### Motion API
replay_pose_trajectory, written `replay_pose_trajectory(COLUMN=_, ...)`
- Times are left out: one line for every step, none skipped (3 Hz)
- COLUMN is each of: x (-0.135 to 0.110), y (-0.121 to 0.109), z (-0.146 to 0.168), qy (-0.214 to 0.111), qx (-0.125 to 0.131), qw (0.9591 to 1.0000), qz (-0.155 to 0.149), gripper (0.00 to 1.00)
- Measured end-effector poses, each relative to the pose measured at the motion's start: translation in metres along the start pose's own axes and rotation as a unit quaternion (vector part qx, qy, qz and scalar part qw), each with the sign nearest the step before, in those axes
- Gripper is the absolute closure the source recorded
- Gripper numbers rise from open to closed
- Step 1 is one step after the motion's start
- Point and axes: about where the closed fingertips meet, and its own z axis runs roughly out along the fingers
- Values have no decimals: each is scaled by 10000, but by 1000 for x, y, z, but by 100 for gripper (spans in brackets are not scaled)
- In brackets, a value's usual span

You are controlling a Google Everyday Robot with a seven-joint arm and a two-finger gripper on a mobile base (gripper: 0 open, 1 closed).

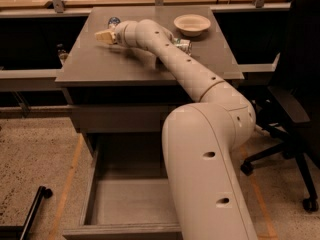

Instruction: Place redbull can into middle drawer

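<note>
Camera view: arm is reaching across the surface (100,64), w/ end effector (104,35) lying near the 11 o'clock corner; spread or pressed together, can't tell. Redbull can (114,21) is standing just beside it, at its 1 o'clock. Middle drawer (125,201) is sitting open at 6 o'clock, below.

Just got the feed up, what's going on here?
The robot's arm is stretched across the cabinet top, with the gripper at its far left, just in front of the redbull can. The can stands there, not yet lifted. The middle drawer is pulled open below. A bowl and a second can also sit on top.
</note>
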Motion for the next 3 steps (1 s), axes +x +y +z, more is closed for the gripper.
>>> replay_pose_trajectory(x=5, y=-5, z=-1, qy=14, qx=81, qw=9999, qz=69, gripper=61)
replay_pose_trajectory(x=9, y=-6, z=-2, qy=37, qx=133, qw=9998, qz=109, gripper=84)
replay_pose_trajectory(x=5, y=-5, z=-5, qy=40, qx=171, qw=9998, qz=42, gripper=100)
